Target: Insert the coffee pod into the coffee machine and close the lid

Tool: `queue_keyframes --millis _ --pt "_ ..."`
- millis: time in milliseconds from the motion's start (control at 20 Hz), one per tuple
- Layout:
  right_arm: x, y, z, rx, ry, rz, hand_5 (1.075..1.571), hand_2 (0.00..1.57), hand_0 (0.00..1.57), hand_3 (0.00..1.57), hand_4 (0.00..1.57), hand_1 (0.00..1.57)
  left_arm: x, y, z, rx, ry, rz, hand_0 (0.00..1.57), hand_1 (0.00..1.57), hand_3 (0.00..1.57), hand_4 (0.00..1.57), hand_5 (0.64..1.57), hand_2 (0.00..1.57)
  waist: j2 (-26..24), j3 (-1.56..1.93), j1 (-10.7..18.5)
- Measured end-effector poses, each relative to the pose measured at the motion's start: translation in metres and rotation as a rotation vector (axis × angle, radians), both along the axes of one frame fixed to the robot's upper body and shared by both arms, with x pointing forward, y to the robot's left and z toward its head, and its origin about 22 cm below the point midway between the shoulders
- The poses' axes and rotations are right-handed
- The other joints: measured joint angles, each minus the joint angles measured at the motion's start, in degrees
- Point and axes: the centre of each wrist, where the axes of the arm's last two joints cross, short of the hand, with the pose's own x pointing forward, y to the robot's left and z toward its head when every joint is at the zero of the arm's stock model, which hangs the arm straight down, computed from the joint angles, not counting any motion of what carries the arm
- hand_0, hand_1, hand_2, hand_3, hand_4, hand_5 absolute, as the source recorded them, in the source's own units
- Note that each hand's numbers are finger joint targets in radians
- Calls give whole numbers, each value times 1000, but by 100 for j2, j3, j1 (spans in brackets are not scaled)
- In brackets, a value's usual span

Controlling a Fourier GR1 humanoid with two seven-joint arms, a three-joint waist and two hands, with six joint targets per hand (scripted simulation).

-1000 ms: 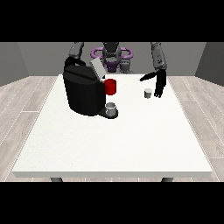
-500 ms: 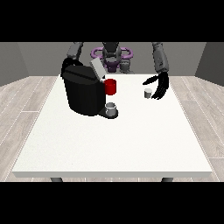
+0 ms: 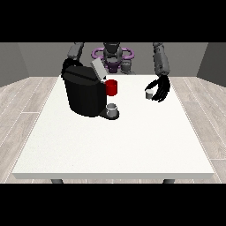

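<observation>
Front view — hand at the view's right point(image 3: 161, 88) now lowered, fingers curling beside the coffee pod point(image 3: 149, 93) on the white table point(image 3: 114, 141), grasp likely imminent; coffee machine point(image 3: 86, 90) well apart, lid point(image 3: 98, 69) raised; other hand hidden — fingers indeterminate.

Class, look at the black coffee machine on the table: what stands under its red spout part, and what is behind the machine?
A small grey cup stands on the coffee machine's base, below the red part. Behind the machine an arm reaches down; its hand is covered by the machine's body.
</observation>
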Motion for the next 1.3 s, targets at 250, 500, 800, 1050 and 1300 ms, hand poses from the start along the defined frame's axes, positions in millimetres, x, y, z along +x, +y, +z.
queue_keyframes --millis 250,500,800,1050,1300 --pt "3 5 0 16 -8 -5 1571 0 0 0 515 0 10 -9 3 38 -25 9 971 971 863 323 1571 1086 18 -1 -23" --pt "5 5 -1 23 -9 -9 1571 0 0 0 414 0 11 -12 0 116 -39 -21 1028 1028 890 287 1571 1112 30 8 -2" --pt "2 2 -7 34 -9 -19 1571 0 0 0 442 0 15 -6 5 142 -46 -48 1424 1424 1423 564 1571 1457 18 1 -12" --pt "0 -1 -16 44 53 -30 1571 0 0 0 490 0 31 -15 27 111 -80 -138 1388 1388 1353 583 1571 1408 -223 -1 38" --pt "1 -6 -28 36 79 -29 1571 0 0 0 407 0 52 -37 56 98 -106 -208 1258 1258 1297 529 1571 1321 -408 -1 91"
